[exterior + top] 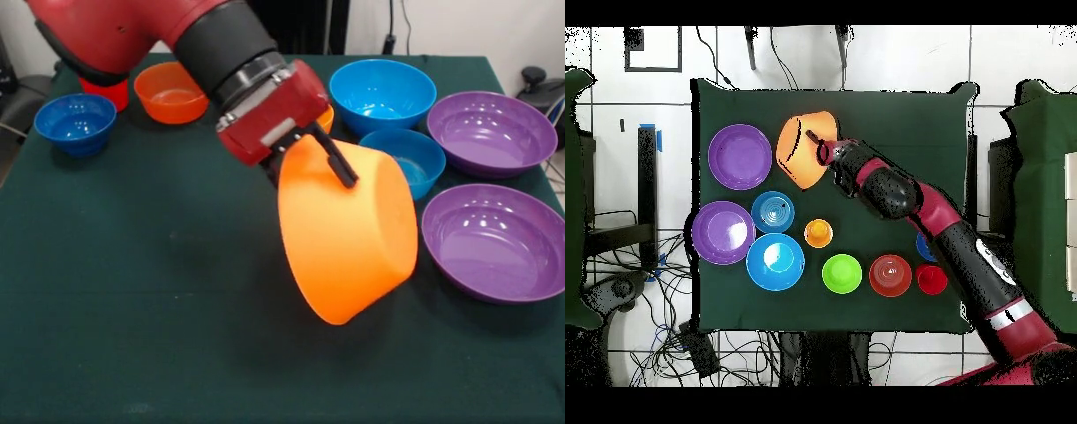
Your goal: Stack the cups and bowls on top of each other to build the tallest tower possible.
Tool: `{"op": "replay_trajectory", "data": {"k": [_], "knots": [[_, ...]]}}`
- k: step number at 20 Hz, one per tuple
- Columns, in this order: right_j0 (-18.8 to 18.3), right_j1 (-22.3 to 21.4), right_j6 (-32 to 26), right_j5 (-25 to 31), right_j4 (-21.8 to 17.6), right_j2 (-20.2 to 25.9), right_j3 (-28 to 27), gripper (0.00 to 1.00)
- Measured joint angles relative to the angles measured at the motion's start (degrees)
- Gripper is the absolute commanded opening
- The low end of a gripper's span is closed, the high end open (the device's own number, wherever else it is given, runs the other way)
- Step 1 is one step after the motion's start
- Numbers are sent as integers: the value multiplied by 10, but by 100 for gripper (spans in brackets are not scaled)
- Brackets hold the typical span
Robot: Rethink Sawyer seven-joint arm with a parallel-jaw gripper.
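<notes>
My gripper (334,166) is shut on the rim of the large yellow-orange bowl (349,238) and holds it tilted on its side above the table's middle. One finger (340,163) lies on the bowl's outer wall. In the overhead view the gripper (821,153) and that bowl (803,150) are near the far edge. Standing on the table are two purple bowls (491,131) (494,240), a big blue bowl (382,88), a light-blue bowl (408,161), a dark-blue bowl (75,122), an orange-red bowl (169,91), a green bowl (842,273), an orange cup (818,233) and a red cup (931,279).
The dark green tablecloth (132,291) covers the table. My arm (955,235) crosses over the table's right side in the overhead view and hides part of the dark-blue bowl (922,246). Cables lie on the floor (725,350) round the table.
</notes>
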Motion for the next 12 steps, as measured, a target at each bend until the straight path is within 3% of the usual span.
{"op": "replay_trajectory", "data": {"k": [5,12], "knots": [[75,-63,52,-122,-27,-57,0,100],[66,-67,53,-147,-34,-67,1,100]]}}
